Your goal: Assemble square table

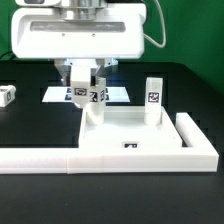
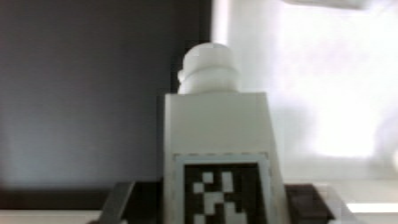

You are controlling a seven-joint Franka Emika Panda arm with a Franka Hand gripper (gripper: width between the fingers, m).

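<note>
Assembly in progress: the arm's gripper [image 1: 86, 90] is clamped on a white tagged leg [image 1: 91, 104], carrying it upright at the corner of the square tabletop [image 1: 125, 130] on the exterior view's left, apparently to seat its rounded tip in that corner's hole; whether the tip has entered cannot be told; the wrist view shows dark fingers [image 2: 128, 202] pinching the leg low on either side, probably to keep it plumb; the tabletop sits in the angle of the L-shaped border bar [image 1: 196, 140], likely so it cannot slide; a second leg [image 1: 153, 96] stands at the right corner; a third leg [image 1: 7, 95] lies well apart on the black table [image 1: 40, 130].
</note>
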